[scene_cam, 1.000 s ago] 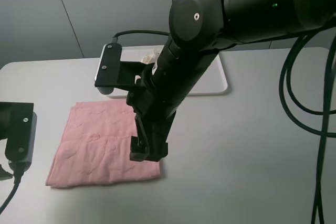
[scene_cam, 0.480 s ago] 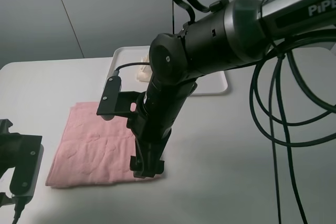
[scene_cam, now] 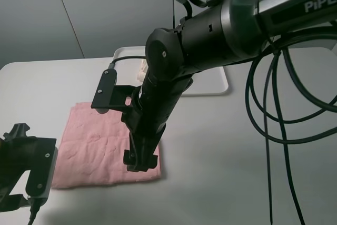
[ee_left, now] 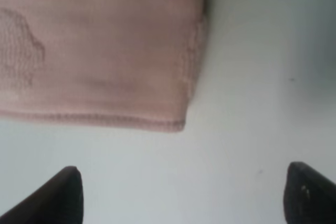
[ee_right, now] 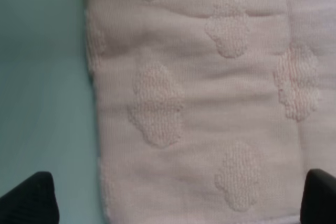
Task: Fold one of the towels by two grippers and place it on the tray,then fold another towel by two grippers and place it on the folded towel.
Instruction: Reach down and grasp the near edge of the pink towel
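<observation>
Grey-white table fills the high view. Black right arm cuts across the centre and hides much of what lies behind it. White tray sits upper middle, at the far table edge. Only a sliver of cream towel shows on it past the arm, so its fold cannot be judged. Pink towel lies flat, lower left of centre, just short of the tray. Right gripper hangs over the towel's near right corner, jaws spread wide with nothing in them. Left gripper is just as wide and empty, with bare table between its tips and the near left corner just ahead. Likely step: pinching both near corners. Risk: the left jaws close short of the hem and miss, or one side lifts alone, skewing the fold and dragging the cloth.
</observation>
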Available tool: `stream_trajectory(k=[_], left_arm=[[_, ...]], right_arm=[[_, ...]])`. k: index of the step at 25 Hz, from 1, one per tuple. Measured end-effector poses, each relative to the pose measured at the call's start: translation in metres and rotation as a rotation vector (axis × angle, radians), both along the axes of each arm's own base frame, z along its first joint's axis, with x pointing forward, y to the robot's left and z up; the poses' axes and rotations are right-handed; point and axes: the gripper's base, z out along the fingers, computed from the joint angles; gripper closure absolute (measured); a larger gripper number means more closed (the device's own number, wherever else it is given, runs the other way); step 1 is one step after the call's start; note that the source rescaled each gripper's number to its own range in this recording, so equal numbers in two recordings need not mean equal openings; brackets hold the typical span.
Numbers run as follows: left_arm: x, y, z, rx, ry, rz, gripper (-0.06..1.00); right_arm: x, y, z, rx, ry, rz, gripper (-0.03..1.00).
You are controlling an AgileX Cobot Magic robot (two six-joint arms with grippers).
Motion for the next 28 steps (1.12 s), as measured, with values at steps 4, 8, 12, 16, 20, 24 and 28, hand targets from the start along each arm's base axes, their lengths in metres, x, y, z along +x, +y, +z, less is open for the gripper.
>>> stream_trajectory(k=[4, 8, 12, 16, 20, 24, 28], left_arm=[[0.003, -0.003, -0.007, 0.006, 0.038, 0.045, -0.04], [0.011, -0.009, -0.011, -0.001, 0.058, 0.086, -0.04], [0.014, -0.011, -0.020, 0.013, 0.101, 0.093, -0.04], [0.015, -0.011, -0.024, 0.015, 0.111, 0.092, -0.04], [0.018, -0.013, -0.024, -0.006, 0.078, 0.088, -0.04], [0.019, -0.014, -0.026, -0.011, 0.073, 0.086, -0.04], [0.019, -0.014, -0.034, 0.001, 0.105, 0.090, -0.04]], right_arm=[[0.000, 0.000, -0.003, -0.013, 0.004, 0.006, -0.03], [0.001, -0.002, -0.004, -0.027, -0.011, 0.023, -0.03], [0.004, -0.005, -0.004, -0.067, -0.051, 0.054, -0.03], [0.007, -0.008, -0.005, -0.086, -0.068, 0.044, -0.03], [0.008, -0.008, -0.005, -0.087, -0.067, 0.037, -0.03], [0.008, -0.008, -0.005, -0.085, -0.068, 0.036, -0.03], [0.008, -0.008, -0.005, -0.084, -0.070, 0.036, -0.03]])
